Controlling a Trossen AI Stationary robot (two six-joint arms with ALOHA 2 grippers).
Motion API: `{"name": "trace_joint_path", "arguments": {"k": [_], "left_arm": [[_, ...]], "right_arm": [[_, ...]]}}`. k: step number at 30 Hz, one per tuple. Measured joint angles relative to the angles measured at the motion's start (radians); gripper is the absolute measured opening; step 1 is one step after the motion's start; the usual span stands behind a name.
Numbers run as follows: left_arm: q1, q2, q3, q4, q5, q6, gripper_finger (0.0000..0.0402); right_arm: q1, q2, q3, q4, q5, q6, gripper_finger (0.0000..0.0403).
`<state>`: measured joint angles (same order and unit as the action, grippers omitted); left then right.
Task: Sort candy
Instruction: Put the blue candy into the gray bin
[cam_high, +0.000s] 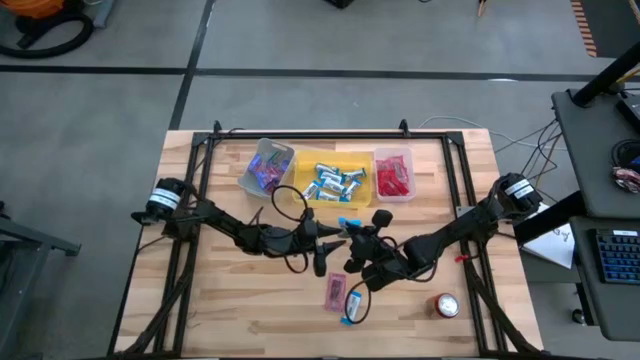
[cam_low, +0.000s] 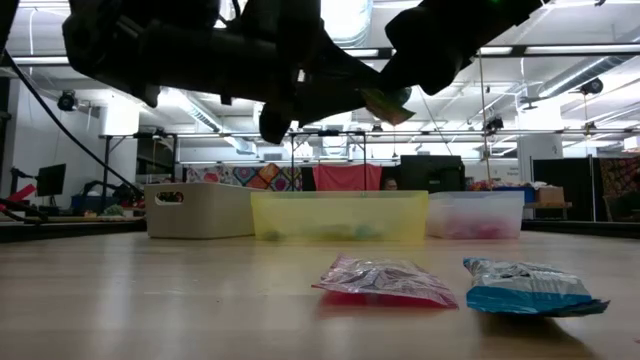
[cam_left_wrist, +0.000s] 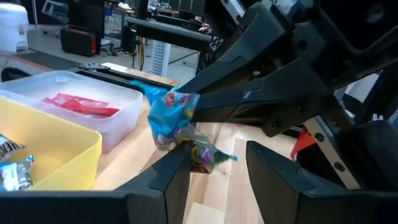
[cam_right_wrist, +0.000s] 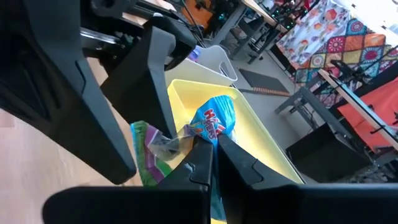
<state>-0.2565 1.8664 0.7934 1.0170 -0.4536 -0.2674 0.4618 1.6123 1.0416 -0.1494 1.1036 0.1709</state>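
A blue-wrapped candy (cam_left_wrist: 169, 112) hangs above the table's middle with my right gripper (cam_right_wrist: 212, 144) shut on it. A green-and-purple wrapper piece (cam_left_wrist: 204, 155) trails from its lower end. My left gripper (cam_left_wrist: 214, 155) is open and level, with a finger on either side of that green-and-purple piece. In the high view the two grippers meet at the blue candy (cam_high: 348, 222), just in front of the yellow bin (cam_high: 300, 197). A pink candy (cam_high: 335, 292) and a blue candy (cam_high: 352, 308) lie flat on the table nearer the front edge. My right gripper pinches the blue candy's wrapper (cam_right_wrist: 208, 132) between its two shut fingers, at its crumpled end. The candy is lifted clear of the table, and the green-and-purple piece (cam_right_wrist: 146, 155) hangs from it. I cannot tell whether my left gripper's fingers (cam_left_wrist: 174, 168) touch that piece.
Three bins stand in a row at the far side: a grey one with purple candy (cam_high: 266, 165), the yellow one with blue-and-white candy, and a clear one with red candy (cam_high: 393, 175). A round red and silver can (cam_high: 446, 305) stands at the near right.
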Motion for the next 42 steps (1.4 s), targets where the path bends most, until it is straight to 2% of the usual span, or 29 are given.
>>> {"name": "trace_joint_path", "arguments": {"k": [5,12,19,21,25,29,33,38,42], "left_arm": [[0.000,0.000,0.001,0.000,-0.007,0.024,0.0113],[0.002,0.000,-0.004,-0.020,-0.011,0.023,0.0011],[0.002,-0.003,-0.004,-0.035,-0.010,0.032,0.0001],[0.001,-0.005,-0.005,-0.042,-0.009,0.039,0.0001],[-0.008,-0.019,-0.005,-0.062,0.015,0.041,0.0000],[-0.023,-0.057,-0.005,-0.187,0.017,0.046,0.0000],[-0.027,-0.113,-0.005,-0.344,0.028,0.055,0.0000],[-0.033,-0.184,-0.005,-0.575,0.027,0.035,0.0000],[-0.033,-0.224,-0.005,-0.685,0.027,0.002,0.0000]], "right_arm": [[0.000,0.000,0.000,0.000,-0.002,0.000,0.0009],[0.000,0.000,0.000,0.000,-0.005,0.001,0.0009],[0.003,-0.008,0.000,0.002,-0.038,0.047,0.0017],[0.002,-0.017,0.001,0.002,-0.077,0.073,0.0034],[0.002,-0.018,0.016,-0.003,-0.089,0.110,0.0088],[0.005,-0.018,0.025,-0.005,-0.102,0.131,0.0138],[0.005,-0.018,0.032,-0.009,-0.154,0.141,0.0171],[0.005,-0.020,0.033,-0.019,-0.214,0.178,0.0189],[0.005,-0.020,0.033,-0.031,-0.277,0.214,0.0191]]}}
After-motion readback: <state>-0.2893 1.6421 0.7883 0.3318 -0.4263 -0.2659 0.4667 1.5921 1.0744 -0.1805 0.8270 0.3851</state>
